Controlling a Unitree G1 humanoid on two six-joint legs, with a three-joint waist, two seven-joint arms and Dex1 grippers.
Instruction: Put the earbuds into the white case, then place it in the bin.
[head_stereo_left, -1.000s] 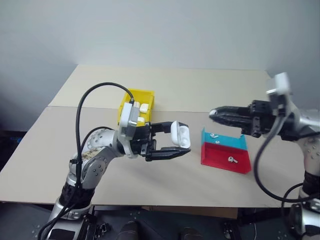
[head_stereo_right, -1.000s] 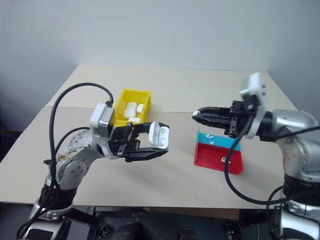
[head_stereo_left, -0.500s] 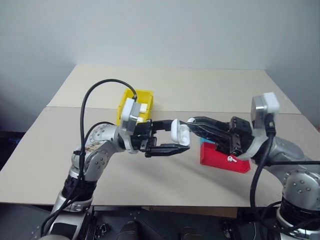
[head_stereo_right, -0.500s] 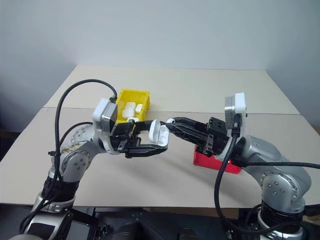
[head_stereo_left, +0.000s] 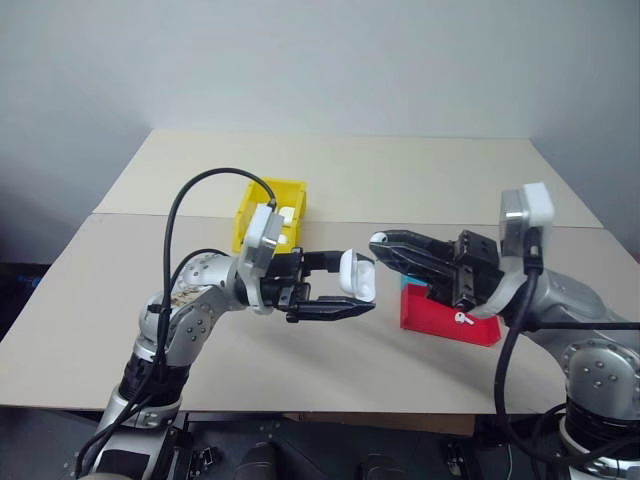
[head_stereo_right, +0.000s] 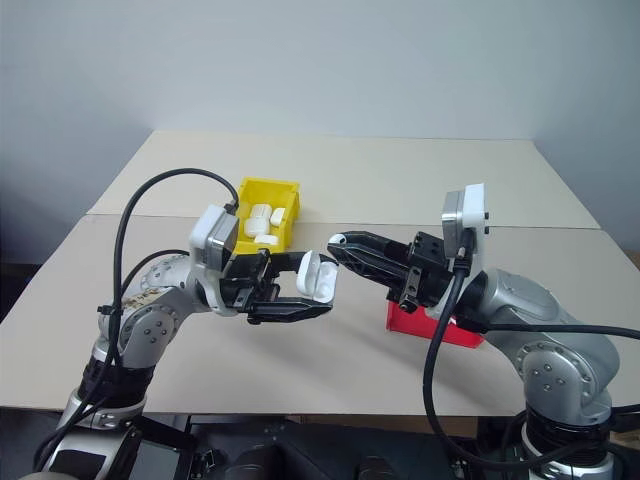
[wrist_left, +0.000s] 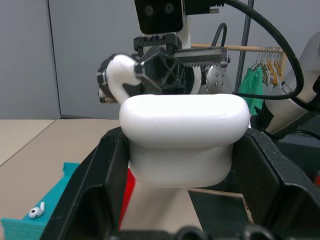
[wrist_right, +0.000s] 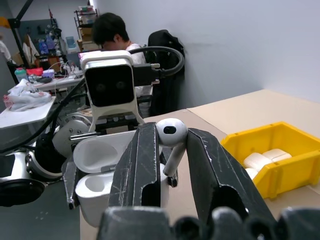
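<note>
Two grippers meet above the table's (head_stereo_left: 120, 300) middle, and I read them from both sides. The left gripper (head_stereo_left: 345, 295) is clamped on the case (head_stereo_left: 357, 275): its black fingers (wrist_left: 107, 185) press the case's two short sides, lid flipped up and back, so the open wells face the right gripper. In the right wrist view the case (wrist_right: 107, 172) sits just past the right fingertips, lid (wrist_right: 102, 150) above the body, its long axis running across between the left fingers. The right gripper (head_stereo_left: 383, 243) pinches one earbud (wrist_right: 171, 140) between its fingertips, the round head uppermost and the stem slanting down toward the case's open mouth, long axis near upright with a slight tilt. The earbud tip hangs just beside the case; whether they touch I cannot tell. The bin (head_stereo_right: 262, 215) stands behind the left arm with several white cases (head_stereo_right: 260, 218) in it. The red tray (head_stereo_left: 445, 320) sits under the right arm with an earbud (head_stereo_left: 461, 319) on it; the teal tray (wrist_left: 40, 217) beside it holds another (wrist_left: 36, 211). A person (wrist_right: 115, 35) sits at a bench in the background.
</note>
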